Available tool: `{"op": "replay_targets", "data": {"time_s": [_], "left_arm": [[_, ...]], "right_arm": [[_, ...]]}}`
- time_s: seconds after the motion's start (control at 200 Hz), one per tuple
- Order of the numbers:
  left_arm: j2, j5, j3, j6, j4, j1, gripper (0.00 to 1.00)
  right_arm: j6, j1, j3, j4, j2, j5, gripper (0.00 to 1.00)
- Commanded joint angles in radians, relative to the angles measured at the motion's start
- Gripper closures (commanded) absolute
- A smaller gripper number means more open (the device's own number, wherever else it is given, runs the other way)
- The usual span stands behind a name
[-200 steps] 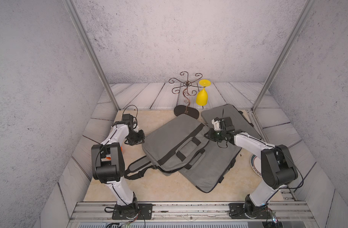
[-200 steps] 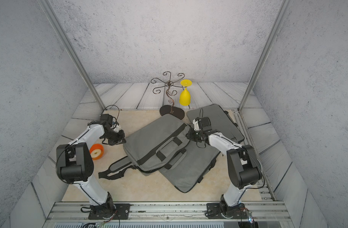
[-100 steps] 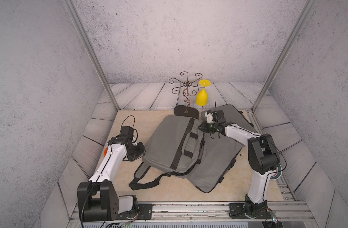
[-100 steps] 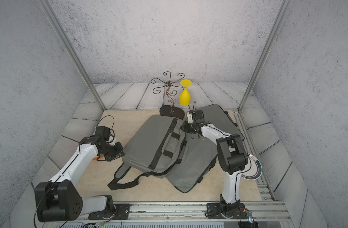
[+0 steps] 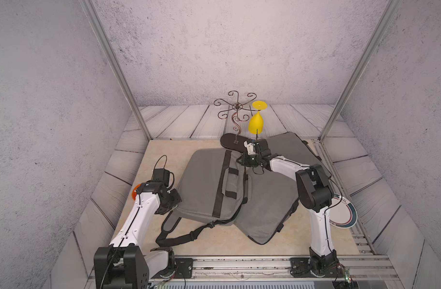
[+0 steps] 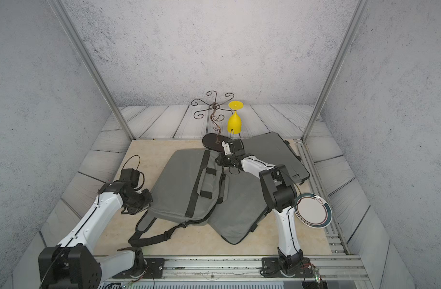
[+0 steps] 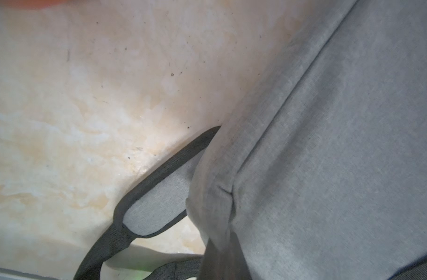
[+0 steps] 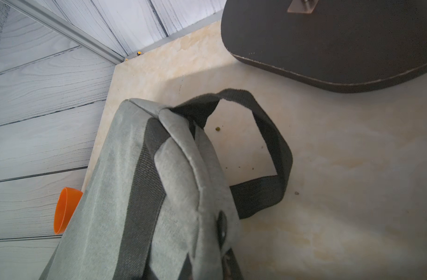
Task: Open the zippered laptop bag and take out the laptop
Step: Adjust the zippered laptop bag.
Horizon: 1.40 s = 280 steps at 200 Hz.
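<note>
Evidently the opening step is in hand. The left gripper (image 5: 174, 205) has its jaws pressed together at the laptop bag's (image 5: 209, 185) near corner, beside the shoulder strap (image 7: 156, 206); I cannot tell whether it pinches fabric. The right gripper (image 5: 242, 160) sits at the bag's far end by the handle loop (image 8: 284, 155), its jaws nearly closed, most likely gripping fabric. The bag lies flat, partly over a second grey bag (image 5: 269, 200). No laptop shows; presumably it is inside. The next move, I judge, calls for pinching the zipper pull and running it along the edge once the left arm lets go of the corner and moves to the handle side.
</note>
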Motion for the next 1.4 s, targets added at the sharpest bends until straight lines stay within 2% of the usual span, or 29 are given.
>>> {"op": "replay_targets", "data": {"time_s": [0.0, 0.065, 0.11, 0.14, 0.235, 0.355, 0.455, 0.676, 0.921, 1.201, 1.396], "left_arm": [[0.027, 0.043, 0.006, 0.038, 0.01, -0.016, 0.92], [0.022, 0.041, 0.004, 0.043, 0.009, -0.017, 0.84], [0.01, 0.035, 0.011, 0.056, 0.007, -0.019, 0.75], [0.001, 0.026, 0.017, 0.065, 0.004, -0.02, 0.69], [-0.031, 0.008, 0.047, 0.091, -0.008, -0.024, 0.57], [-0.059, 0.003, 0.091, 0.115, -0.011, -0.05, 0.48], [-0.061, -0.024, 0.149, 0.127, -0.009, -0.118, 0.43], [0.005, -0.043, 0.242, 0.135, 0.072, -0.309, 0.37], [0.182, -0.066, 0.337, 0.179, 0.173, -0.539, 0.35], [0.391, -0.042, 0.449, 0.252, 0.233, -0.718, 0.35], [0.531, -0.045, 0.519, 0.29, 0.227, -0.779, 0.35]], "right_arm": [[-0.03, 0.013, 0.038, 0.071, 0.029, -0.037, 0.8], [-0.049, 0.011, 0.048, 0.048, 0.023, -0.028, 0.68], [-0.06, 0.011, 0.053, 0.034, 0.015, -0.022, 0.59], [-0.07, 0.012, 0.063, 0.012, 0.011, -0.016, 0.56], [-0.112, 0.008, 0.094, -0.051, -0.014, 0.004, 0.45], [-0.142, -0.005, 0.093, -0.106, -0.068, 0.028, 0.34], [-0.157, -0.022, 0.046, -0.127, -0.135, 0.04, 0.26], [-0.176, -0.075, -0.122, -0.128, -0.305, 0.028, 0.22], [-0.169, -0.147, -0.319, -0.14, -0.486, 0.022, 0.21], [-0.115, -0.218, -0.541, -0.136, -0.658, 0.025, 0.19], [-0.102, -0.248, -0.635, -0.136, -0.73, 0.024, 0.17]]}}
